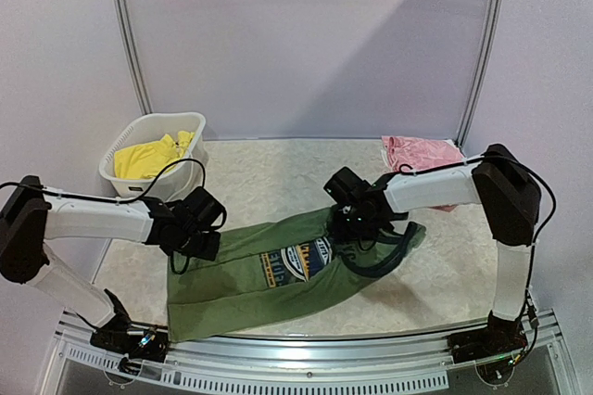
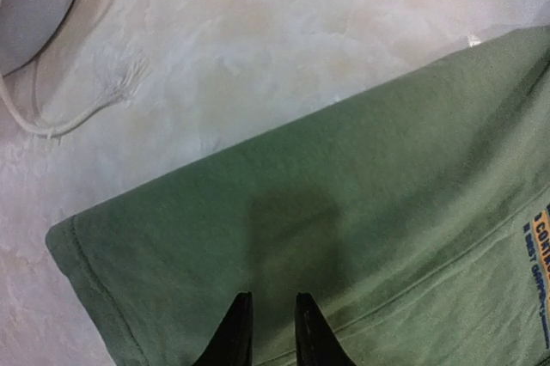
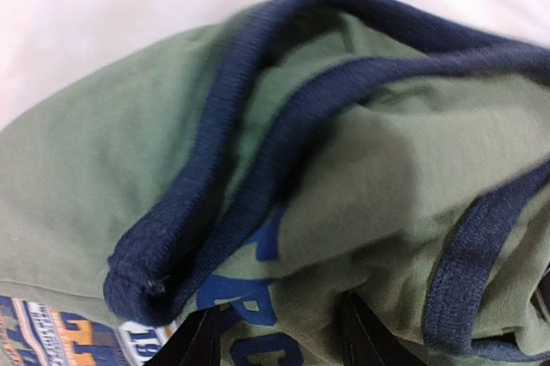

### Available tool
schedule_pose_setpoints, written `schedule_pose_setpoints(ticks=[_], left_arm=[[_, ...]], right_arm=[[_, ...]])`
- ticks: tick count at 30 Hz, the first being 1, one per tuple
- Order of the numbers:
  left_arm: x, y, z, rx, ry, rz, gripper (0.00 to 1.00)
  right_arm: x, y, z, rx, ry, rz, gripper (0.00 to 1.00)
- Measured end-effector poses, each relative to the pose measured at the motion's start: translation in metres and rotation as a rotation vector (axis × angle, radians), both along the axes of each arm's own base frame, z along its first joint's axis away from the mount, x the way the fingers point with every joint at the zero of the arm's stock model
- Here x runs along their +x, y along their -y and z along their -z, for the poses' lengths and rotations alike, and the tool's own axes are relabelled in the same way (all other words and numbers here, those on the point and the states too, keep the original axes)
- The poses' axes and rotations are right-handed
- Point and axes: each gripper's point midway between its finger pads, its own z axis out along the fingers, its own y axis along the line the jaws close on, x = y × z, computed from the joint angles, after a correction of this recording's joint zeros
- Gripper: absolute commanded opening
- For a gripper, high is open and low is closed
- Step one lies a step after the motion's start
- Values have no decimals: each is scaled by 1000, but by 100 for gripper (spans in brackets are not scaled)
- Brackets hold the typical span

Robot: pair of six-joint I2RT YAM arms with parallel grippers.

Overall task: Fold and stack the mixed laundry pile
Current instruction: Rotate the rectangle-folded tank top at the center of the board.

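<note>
**One green tank top on the table, one yellow garment in the basket**

The olive-green tank top with navy ribbed trim and a blue-orange chest graphic (image 1: 278,274) lies spread across the front middle of the pale marbled table (image 1: 269,172), its hem toward the left and its neck and armholes toward the right.

The left pincer (image 2: 266,332) is over the hem end. Its jaws stand narrowly apart with green cloth showing in the gap; whether they pinch it I cannot tell. The right pincer (image 3: 279,336) is at the bunched neck end, jaws about half apart with cloth between the fingers (image 3: 365,332). Whether the cloth is actually gripped I cannot tell.

There is one container: a white plastic slotted basket (image 1: 130,149) at the far left of the table. It holds one bright yellow garment (image 1: 148,159), crumpled. A white cord with a frayed end (image 2: 77,108) lies on the table just beside the basket.

One folded pink garment (image 1: 422,152) lies at the far right, well apart from the tank top.
</note>
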Motion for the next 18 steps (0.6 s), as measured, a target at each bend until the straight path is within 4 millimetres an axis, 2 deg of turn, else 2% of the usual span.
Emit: schedule_pose_setpoints(ticks=[6, 12, 15, 18], left_arm=[[-18, -15, 11, -10, -28, -42, 18], [-28, -23, 15, -24, -36, -77, 17], [-29, -24, 13, -39, -29, -90, 17], [-31, -23, 12, -54, -27, -91, 17]], right_arm=[[16, -55, -2, 78, -2, -94, 47], [17, -108, -4, 159, -15, -205, 48], [15, -121, -5, 185, -21, -241, 48], [21, -126, -5, 203, -29, -254, 47]])
